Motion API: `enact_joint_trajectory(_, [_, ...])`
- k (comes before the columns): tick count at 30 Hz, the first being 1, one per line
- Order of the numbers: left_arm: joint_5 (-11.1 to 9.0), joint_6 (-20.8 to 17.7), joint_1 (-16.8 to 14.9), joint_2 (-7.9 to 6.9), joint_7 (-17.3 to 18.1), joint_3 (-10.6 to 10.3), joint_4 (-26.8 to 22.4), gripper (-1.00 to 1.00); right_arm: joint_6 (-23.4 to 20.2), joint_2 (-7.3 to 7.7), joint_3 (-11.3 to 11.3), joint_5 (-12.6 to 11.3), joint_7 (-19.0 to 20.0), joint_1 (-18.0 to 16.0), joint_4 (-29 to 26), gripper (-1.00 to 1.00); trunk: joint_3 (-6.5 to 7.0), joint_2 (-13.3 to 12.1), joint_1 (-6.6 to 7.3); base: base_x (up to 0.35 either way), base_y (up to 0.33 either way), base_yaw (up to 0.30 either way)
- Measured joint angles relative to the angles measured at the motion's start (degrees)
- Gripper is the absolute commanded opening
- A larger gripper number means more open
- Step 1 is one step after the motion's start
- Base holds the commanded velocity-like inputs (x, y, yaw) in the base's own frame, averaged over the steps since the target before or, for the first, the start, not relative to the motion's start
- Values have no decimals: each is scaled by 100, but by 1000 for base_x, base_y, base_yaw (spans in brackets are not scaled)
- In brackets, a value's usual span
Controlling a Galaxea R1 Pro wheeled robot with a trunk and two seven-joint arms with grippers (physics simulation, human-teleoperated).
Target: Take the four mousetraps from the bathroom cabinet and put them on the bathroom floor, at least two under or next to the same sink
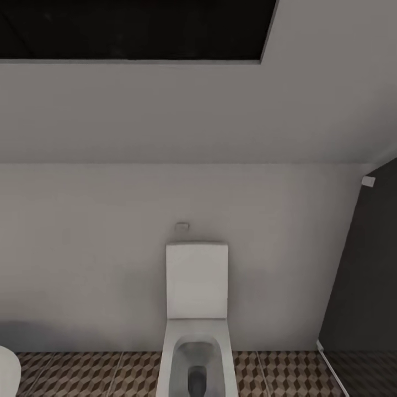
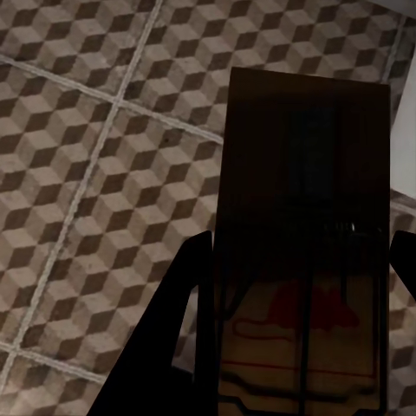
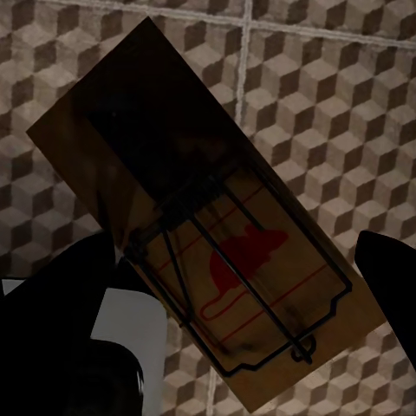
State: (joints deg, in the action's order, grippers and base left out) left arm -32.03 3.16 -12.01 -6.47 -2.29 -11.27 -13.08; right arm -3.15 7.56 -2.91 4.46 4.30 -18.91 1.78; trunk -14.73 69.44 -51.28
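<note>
— Brown wood is seen between dark fingers in both wrist views. What is being carried?

— A mousetrap [image 2: 299, 251] is held in the left gripper [image 2: 295, 260]. Its slab stands lengthwise between the two dark fingers [image 2: 165, 338], with the wire parts and a red mouse print at the near end. The jaws are closed on its long edges.

— And on the other arm?

— A second mousetrap [image 3: 208, 234] is gripped by the right gripper [image 3: 238, 260]. It is turned at a slant across the view, the red mouse print and black wire bar toward the near end, the far end in shadow. One dark finger [image 3: 69, 277] is pressed to one long edge; the other shows at the frame's margin by the opposite edge. The jaws are judged closed on the trap.

— What lies beneath them?

— The bathroom floor [image 2: 78, 130], with cube-patterned tiles in brown, beige and white and pale grout lines, is seen behind both traps. Both are held above it, not resting on it.

— What is shown from the head?

— A white toilet [image 1: 197, 309] is seen against a grey wall [image 1: 88, 248], its lid raised, with a small plate on the wall above it. The same patterned floor runs along the wall's foot. A dark panel [image 1: 364, 275] stands at the right, and a white rounded edge [image 1: 6, 372] shows at the lower left.
</note>
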Motion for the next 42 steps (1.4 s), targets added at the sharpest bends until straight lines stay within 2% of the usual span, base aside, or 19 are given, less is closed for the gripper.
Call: enact_joint_trajectory(42, [15, 18, 0, -9, -1, 2, 0, -100, 17, -1, 0, -1, -14, 0, 0, -100, -755, 1685, -923, 0, 0, 0])
